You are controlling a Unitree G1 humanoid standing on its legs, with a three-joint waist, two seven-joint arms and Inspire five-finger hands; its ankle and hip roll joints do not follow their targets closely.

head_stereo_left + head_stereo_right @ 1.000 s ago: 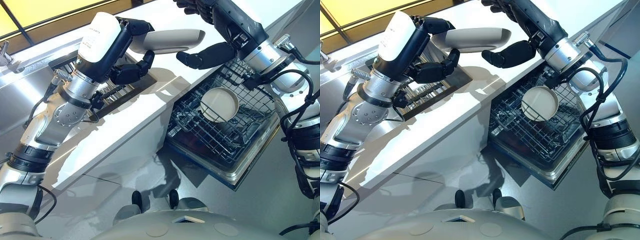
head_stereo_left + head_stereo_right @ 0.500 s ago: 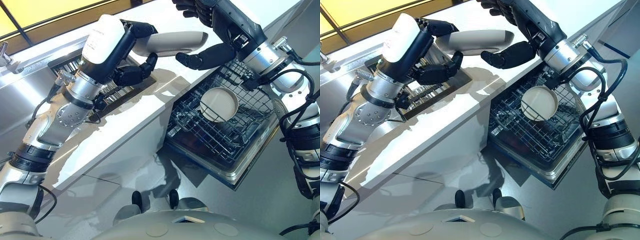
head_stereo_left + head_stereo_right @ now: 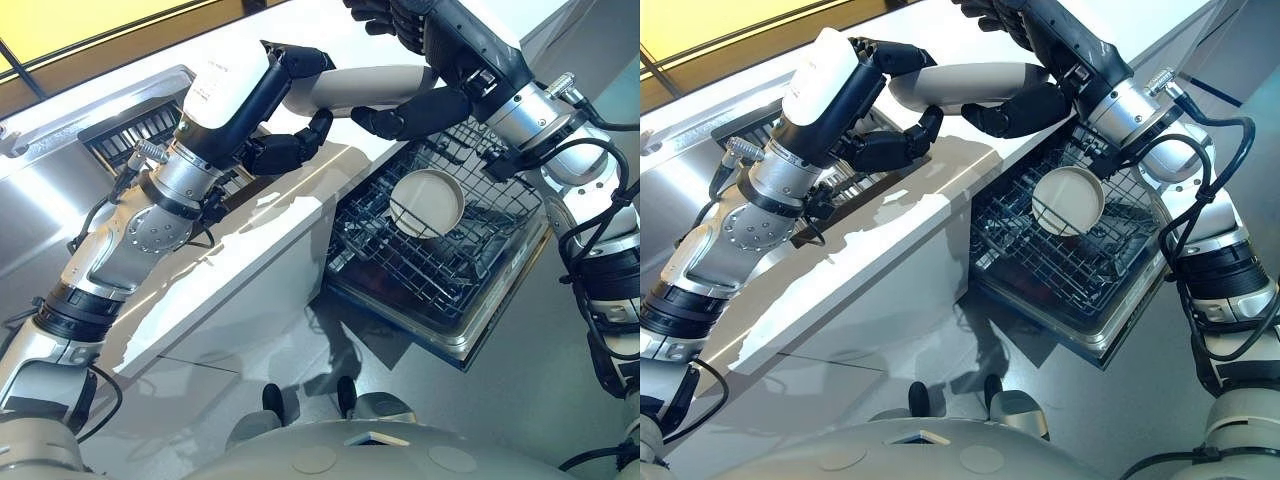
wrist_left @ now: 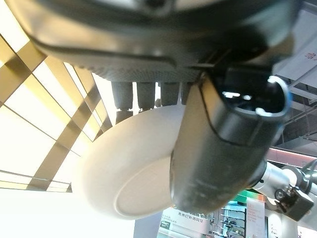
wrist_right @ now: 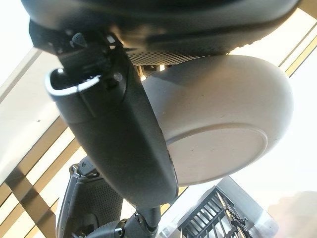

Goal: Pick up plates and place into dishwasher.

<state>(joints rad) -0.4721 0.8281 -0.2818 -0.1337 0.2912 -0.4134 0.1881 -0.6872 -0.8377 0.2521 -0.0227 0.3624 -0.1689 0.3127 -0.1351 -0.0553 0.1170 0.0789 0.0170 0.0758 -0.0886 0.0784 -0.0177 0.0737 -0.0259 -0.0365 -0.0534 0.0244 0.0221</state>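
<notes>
Hard to make out: fingertips of right robot hand [image 3: 445, 60] cut off by the upper edge of the head views; far corner of dishwasher rack [image 3: 440, 270] hidden under that forearm. Upper face of plate [image 3: 350, 88] seen almost edge-on from the head views, underside alone in the wrist views.

Plate held in the air by the left hand, above the table [image 3: 200, 270] edge nearest the rack, touching neither. Left robot hand [image 3: 268, 100] clasping one rim: fingers [image 4: 143, 96] curled over the far side, thumb [image 4: 218, 148] pressed across the underside. Right robot hand still open around the opposite rim, thumb [image 5: 119, 134] lying along the base, fingers over the top.

Plate: pale, matte, round, shallow, with a low foot ring underneath. Table: white, smooth, long straight edge. Rack: dark wire grid in a metal-rimmed tray, pulled out beside the table edge.

In the rack, near its middle: one round dish [image 3: 427, 203], pale, leaning on the wires, hollow side facing up. Behind the left arm, at the table's far side: slotted grate [image 3: 135, 130] set in a steel surface, partly covered by the arm.
</notes>
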